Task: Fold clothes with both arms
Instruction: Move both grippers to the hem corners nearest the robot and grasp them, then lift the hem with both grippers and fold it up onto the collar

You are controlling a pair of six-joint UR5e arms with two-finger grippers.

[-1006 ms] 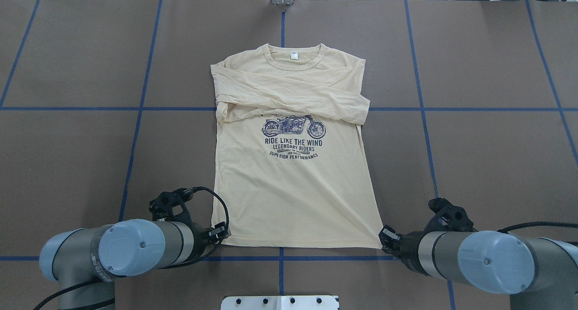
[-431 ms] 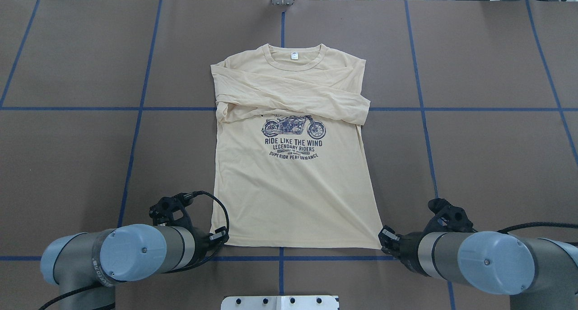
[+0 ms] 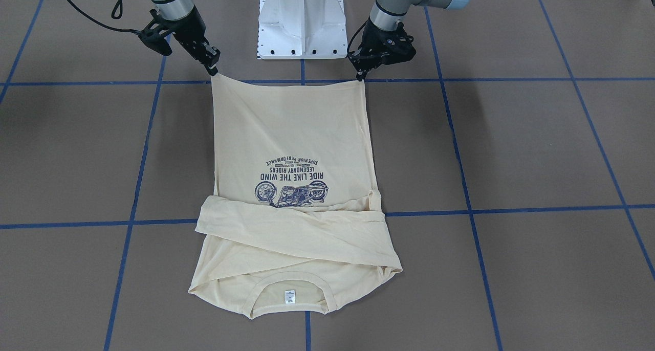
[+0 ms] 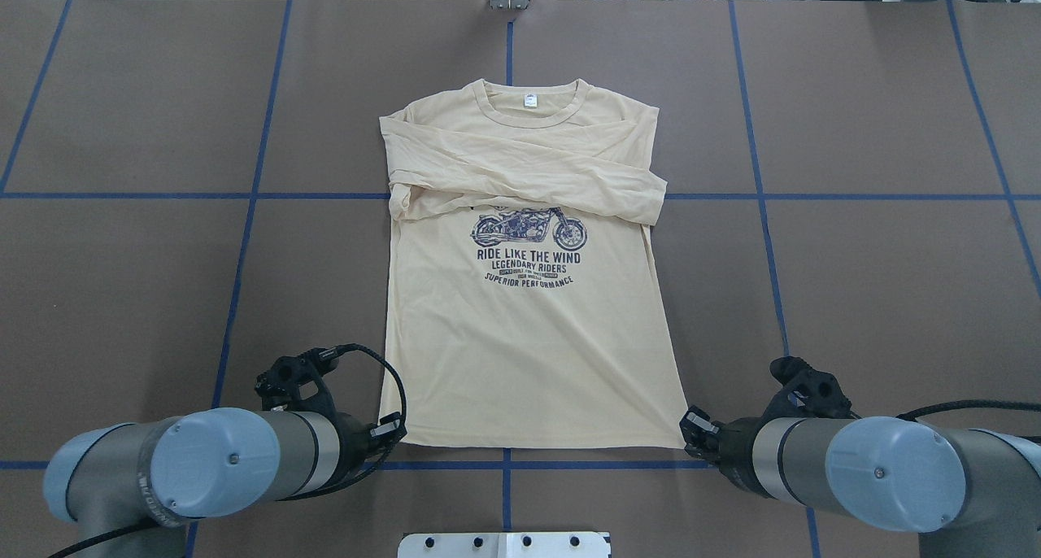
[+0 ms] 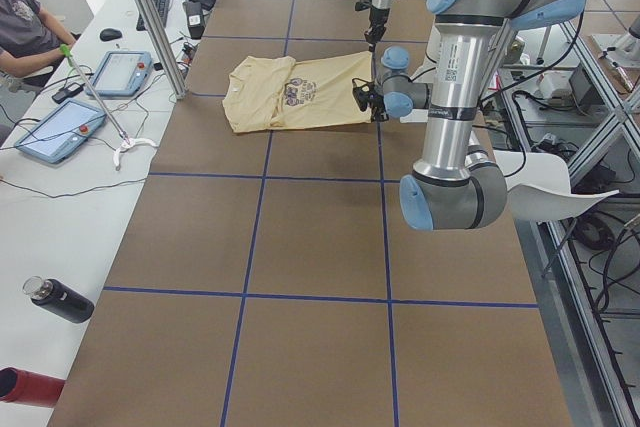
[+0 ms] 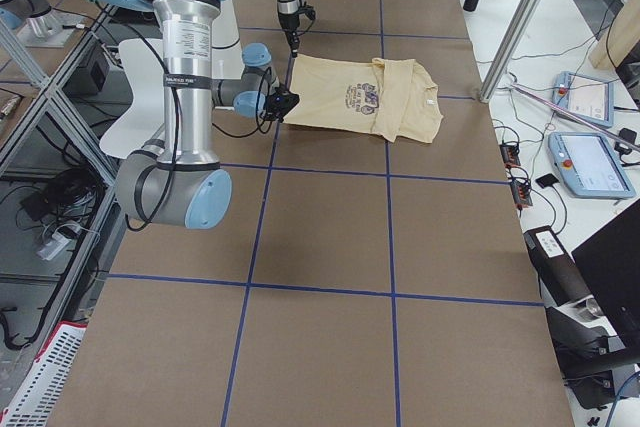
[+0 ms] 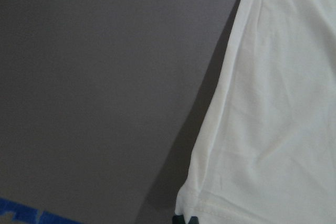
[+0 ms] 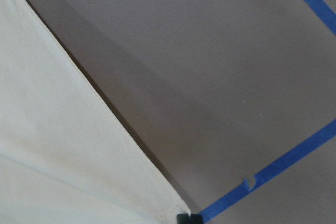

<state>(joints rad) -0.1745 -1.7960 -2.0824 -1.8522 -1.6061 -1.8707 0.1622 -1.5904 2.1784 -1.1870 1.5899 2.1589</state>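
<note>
The cream-yellow T-shirt (image 4: 520, 338) lies flat, print up, both sleeves folded across its chest and the collar at the far side. It also shows in the front view (image 3: 291, 151). My left gripper (image 4: 394, 429) is shut on the shirt's near left hem corner, also seen in the front view (image 3: 358, 74). My right gripper (image 4: 691, 429) is shut on the near right hem corner (image 3: 212, 70). The hem runs straight between them. Each wrist view shows a hem corner (image 7: 210, 203) (image 8: 157, 203) just above the mat, with a shadow under it and only a sliver of black fingertip.
The white pedestal base (image 4: 504, 544) stands just on the near side of the hem, between the arms. Blue tape lines (image 4: 244, 196) grid the brown mat. A side bench holds tablets (image 5: 60, 127) and bottles (image 5: 55, 299), with a seated person (image 5: 20, 27) beside it.
My left arm has drawn back and to the left a little, with its gripper staying at the hem corner. The right arm and the shirt's body have not moved.
</note>
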